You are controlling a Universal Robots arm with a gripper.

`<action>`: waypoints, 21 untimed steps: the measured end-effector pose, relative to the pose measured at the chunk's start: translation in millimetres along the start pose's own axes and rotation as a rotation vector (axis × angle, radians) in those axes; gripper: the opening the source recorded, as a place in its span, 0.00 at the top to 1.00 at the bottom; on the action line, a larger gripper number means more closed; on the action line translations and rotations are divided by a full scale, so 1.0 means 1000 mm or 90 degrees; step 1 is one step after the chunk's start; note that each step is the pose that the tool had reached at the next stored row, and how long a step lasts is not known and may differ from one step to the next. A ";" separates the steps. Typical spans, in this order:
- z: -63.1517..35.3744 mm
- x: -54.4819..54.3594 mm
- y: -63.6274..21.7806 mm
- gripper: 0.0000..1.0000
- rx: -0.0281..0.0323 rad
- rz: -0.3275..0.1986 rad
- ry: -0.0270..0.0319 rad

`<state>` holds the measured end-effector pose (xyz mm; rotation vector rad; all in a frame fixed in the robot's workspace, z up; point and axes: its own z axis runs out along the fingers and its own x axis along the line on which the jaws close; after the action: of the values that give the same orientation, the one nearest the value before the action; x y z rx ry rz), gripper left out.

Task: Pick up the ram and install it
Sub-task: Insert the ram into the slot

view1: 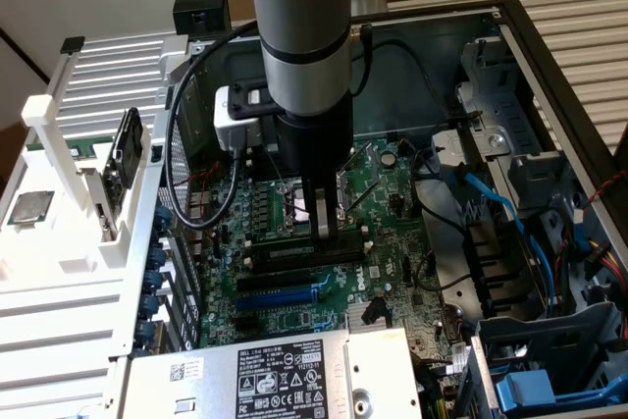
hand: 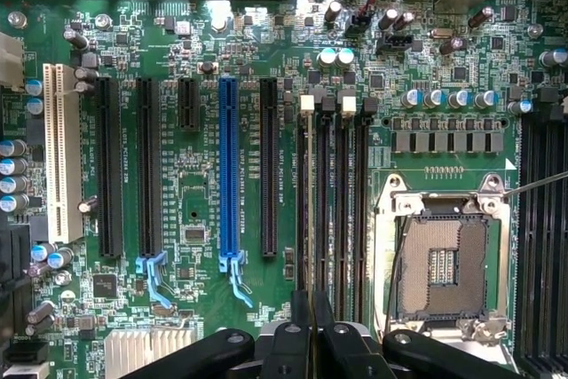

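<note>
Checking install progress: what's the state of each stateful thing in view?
gripper: shut on the ram
ram: upright, lowered among the memory slots, seating unclear
CPU socket: empty, pins exposed
processor chip: lying flat on white rack
computer case: open

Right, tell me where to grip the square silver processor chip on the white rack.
Probably by two opposite edges of the square silver processor chip, from straight above: it lies flat on the white rack, so only its thin sides give facing surfaces.
</note>
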<state>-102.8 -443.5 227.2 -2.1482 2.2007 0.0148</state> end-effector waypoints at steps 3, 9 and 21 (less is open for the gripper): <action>0.0022 0.000 0.0001 0.88 0.0003 0.000 -0.0002; 0.0048 0.000 0.0002 0.88 0.0002 0.000 0.0000; 0.0049 0.000 0.0002 0.80 0.0003 0.000 -0.0002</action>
<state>-102.8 -443.5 222.3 -2.1478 2.2002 0.0145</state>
